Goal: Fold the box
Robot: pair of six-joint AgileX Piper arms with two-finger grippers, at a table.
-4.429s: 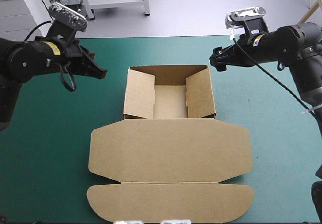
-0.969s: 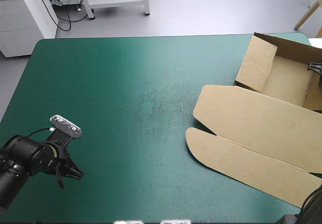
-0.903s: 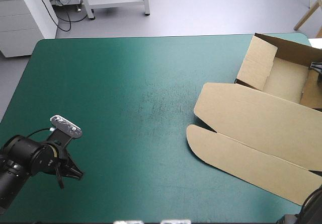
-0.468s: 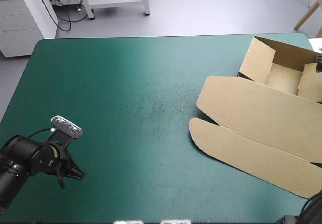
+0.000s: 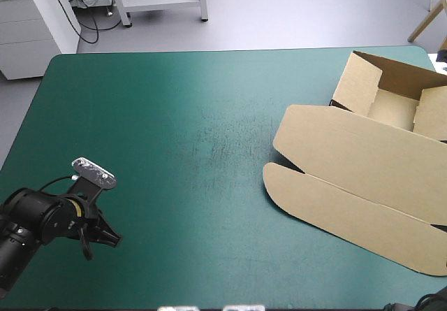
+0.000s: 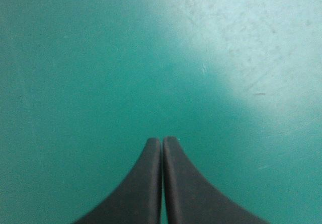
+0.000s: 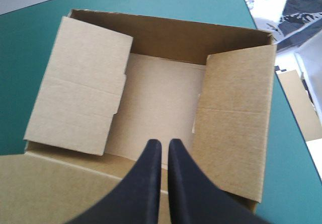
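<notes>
Brown cardboard box [image 5: 363, 164]: far right corner of teal-green-covered desk [image 5: 174, 129]; walls raised, side flaps tucked, lid lying flat. Tray judged formed, little left. Black-finned left tool [image 6: 162, 139]: pressed together over bare cover. Right tool [image 7: 165, 142]: almost together, empty, above tray.

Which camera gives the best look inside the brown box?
The right wrist view: it looks down into the box, showing floor and both side flaps. The high view cuts part of it off; the left wrist view shows only the teal-green cover.

Black rounded left arm [image 5: 42, 220], yellow band, curved black jaws
</notes>
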